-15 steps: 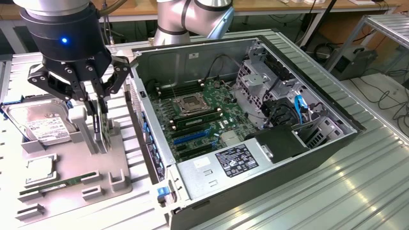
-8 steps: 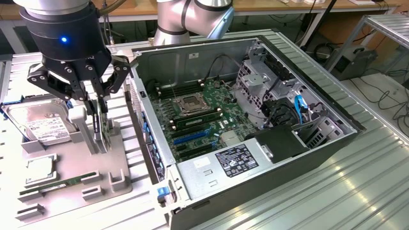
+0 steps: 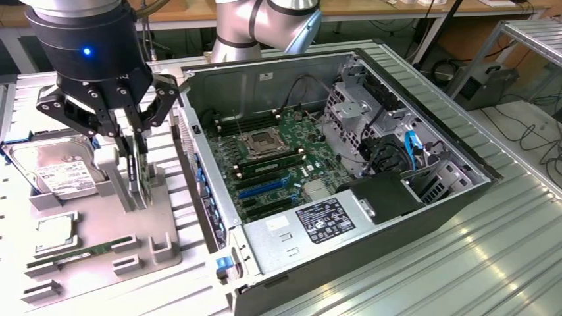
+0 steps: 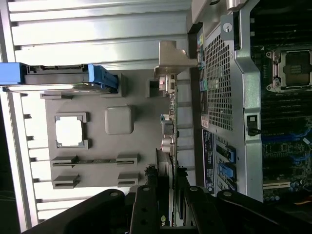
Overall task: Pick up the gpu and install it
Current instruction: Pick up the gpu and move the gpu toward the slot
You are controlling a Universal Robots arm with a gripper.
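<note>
Since the gpu (image 3: 139, 185) stands on edge in a slot of the grey holder (image 3: 88, 220), at 9 o'clock from the open case (image 3: 369, 85) in the exterior view, it offers only its thin upper edge for a hold. The gripper (image 3: 131, 155) is down on that edge, drawn narrow with a finger on each face. It looks clamped on the card, which sits in its slot, not lifted. The card is probably light and stiff but fragile: a bare board with small parts. It is best pinched on plain board near mid-length, clear of fan and connectors, with modest force, and drawn straight out so it neither jams nor bends. What looks to be its metal bracket (image 4: 171, 58) is the sturdy end and may make it end-heavy, so an off-centre hold could let it swing. Edge-on as it is, the fan and both faces cannot be made out, and the lower edge is hidden in the holder. In the wrist view the gripper's dark links cover the near end of the card, so the exact contact cannot be read. The drive (image 3: 52, 172) lies at 9 o'clock from the card, and the holder rests on the ribbed bench (image 3: 465, 263).
</note>
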